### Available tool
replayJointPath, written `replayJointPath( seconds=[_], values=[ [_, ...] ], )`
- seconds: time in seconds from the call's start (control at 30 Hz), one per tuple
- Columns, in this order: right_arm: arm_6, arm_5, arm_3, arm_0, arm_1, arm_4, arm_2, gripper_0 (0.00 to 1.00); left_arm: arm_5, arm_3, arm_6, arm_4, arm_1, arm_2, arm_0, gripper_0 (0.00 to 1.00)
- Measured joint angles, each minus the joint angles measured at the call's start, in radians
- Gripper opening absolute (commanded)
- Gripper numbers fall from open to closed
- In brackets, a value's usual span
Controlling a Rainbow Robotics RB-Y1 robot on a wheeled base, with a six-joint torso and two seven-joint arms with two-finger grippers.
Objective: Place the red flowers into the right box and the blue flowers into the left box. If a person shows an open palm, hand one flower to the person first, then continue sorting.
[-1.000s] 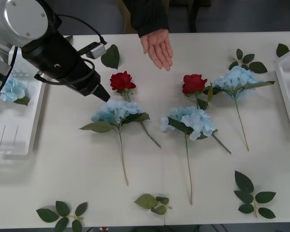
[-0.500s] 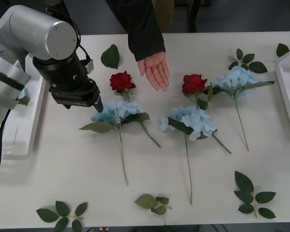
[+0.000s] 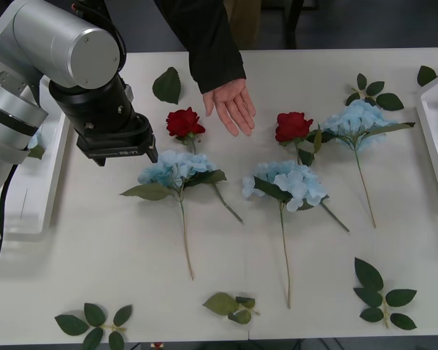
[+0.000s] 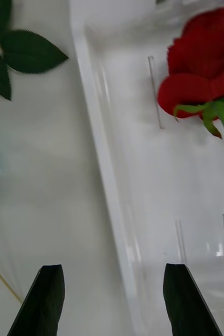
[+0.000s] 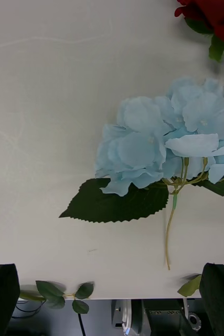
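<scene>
we see the left gripper (image 5: 112, 299), fingers released, above a blue flower (image 5: 161, 144); at its 1 o'clock, a person's open hand (image 3: 232, 107). right gripper (image 4: 114, 299) fingers released over the right box (image 4: 106, 157).

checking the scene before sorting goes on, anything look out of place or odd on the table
Nothing is spilled or damaged. What stands out is a person's open palm held over the table between the two red flowers, while the open left gripper hovers above a blue flower lying flat. Loose leaf sprigs are scattered about.
</scene>
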Motion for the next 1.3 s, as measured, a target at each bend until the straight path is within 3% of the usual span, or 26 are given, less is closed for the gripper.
replayJointPath(
  seconds=[0.27,0.57,0.73,1.3],
  values=[
    [-0.250,-0.273,-0.367,0.152,0.002,-0.032,0.263,0.54,0.000,-0.002,0.000,0.000,-0.001,0.000,0.000,1.00],
    [-0.269,-0.433,-0.409,0.274,0.052,0.005,0.351,0.55,0.001,-0.003,0.000,0.000,-0.002,0.000,0.000,1.00],
    [-0.269,-0.571,-0.415,0.279,0.073,0.052,0.458,0.55,0.001,-0.003,0.000,-0.002,-0.002,0.000,0.000,1.00],
    [-0.269,-0.574,-0.415,0.225,0.235,0.176,0.484,0.57,0.001,-0.003,-0.001,-0.008,-0.002,0.000,0.000,1.00]
  ],
)
